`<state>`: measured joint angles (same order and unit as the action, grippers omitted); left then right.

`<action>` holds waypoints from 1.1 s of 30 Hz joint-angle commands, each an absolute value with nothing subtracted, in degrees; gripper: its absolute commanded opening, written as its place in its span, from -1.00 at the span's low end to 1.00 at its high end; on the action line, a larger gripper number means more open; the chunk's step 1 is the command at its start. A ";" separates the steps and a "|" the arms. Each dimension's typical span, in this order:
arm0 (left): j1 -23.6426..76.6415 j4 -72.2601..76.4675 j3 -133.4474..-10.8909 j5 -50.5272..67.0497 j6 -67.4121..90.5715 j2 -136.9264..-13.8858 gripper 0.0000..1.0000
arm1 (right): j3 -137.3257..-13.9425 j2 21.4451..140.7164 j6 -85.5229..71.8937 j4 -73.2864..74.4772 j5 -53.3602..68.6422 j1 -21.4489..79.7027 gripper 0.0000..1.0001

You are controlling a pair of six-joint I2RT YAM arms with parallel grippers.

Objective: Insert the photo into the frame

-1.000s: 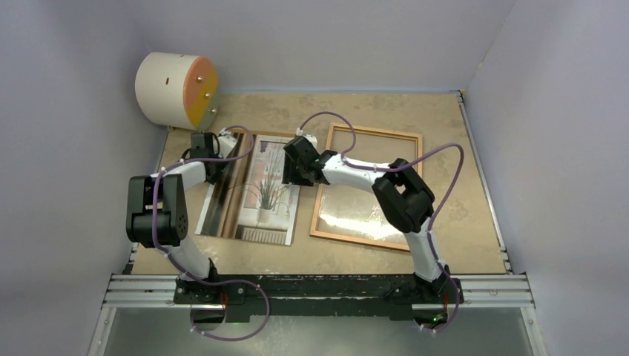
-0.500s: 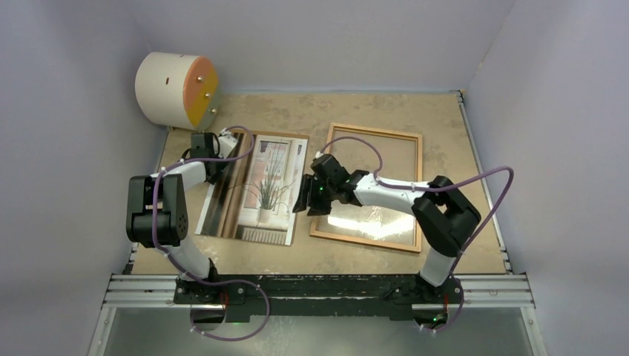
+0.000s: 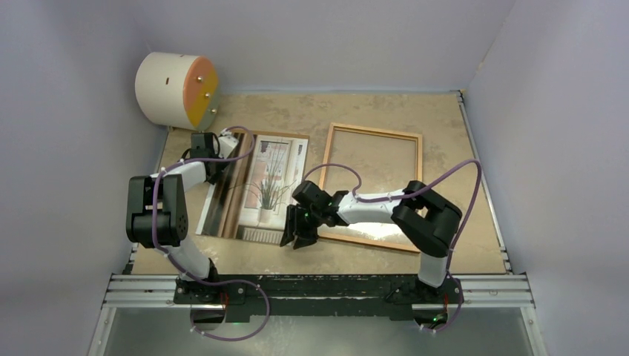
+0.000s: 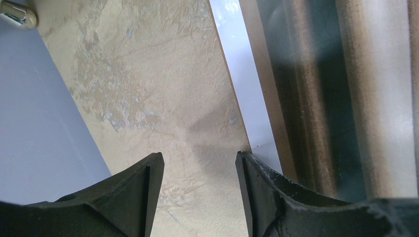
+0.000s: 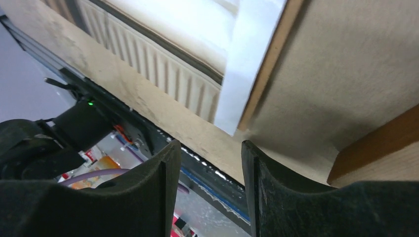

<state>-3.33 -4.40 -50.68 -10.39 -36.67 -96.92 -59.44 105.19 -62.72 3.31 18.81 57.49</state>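
Note:
The photo (image 3: 271, 185), a print of a spindly plant, lies flat on a brown board left of centre. Its white-bordered near corner (image 5: 232, 74) shows in the right wrist view. The frame (image 3: 375, 132), a thin orange-brown wooden rectangle, lies to its right, and one corner (image 5: 380, 148) shows at the right. My right gripper (image 3: 295, 239) hangs open just past the photo's near right corner, with nothing between its fingers (image 5: 163, 192). My left gripper (image 3: 202, 141) is open beside the middle of the board's left edge, over bare table (image 4: 188, 98).
The photo's left part is dark with brown stripes; its edge (image 4: 237, 74) sits beside my left fingers. A cream-and-orange cylinder (image 3: 176, 89) stands at the far left corner, one chrome foot (image 4: 17, 15) showing. The metal rail (image 3: 319, 289) runs along the near edge.
My right gripper has swept from the photo's far right side down along its right edge to its near right corner, and its jaws have narrowed slightly. The left arm has not moved.

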 commanded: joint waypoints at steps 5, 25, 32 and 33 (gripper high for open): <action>-2.55 -9.66 -47.80 -5.46 -36.89 -95.72 0.20 | -55.32 103.61 -67.64 1.70 13.57 59.78 0.02; -2.48 -9.31 -44.93 -5.45 -39.08 -94.06 0.20 | -54.17 96.94 -70.82 -5.49 -6.39 62.89 -0.08; -2.55 -9.59 -45.50 -5.45 -39.46 -93.81 0.20 | -50.87 91.68 -70.75 3.55 -9.03 62.49 -0.03; -2.48 -9.54 -45.52 -5.64 -39.46 -93.91 0.20 | -51.26 92.22 -70.07 3.66 -9.12 62.25 -0.03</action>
<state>-2.96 -4.51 -47.00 -7.70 -38.87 -93.36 -52.03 93.03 -70.96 -2.04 -5.39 62.92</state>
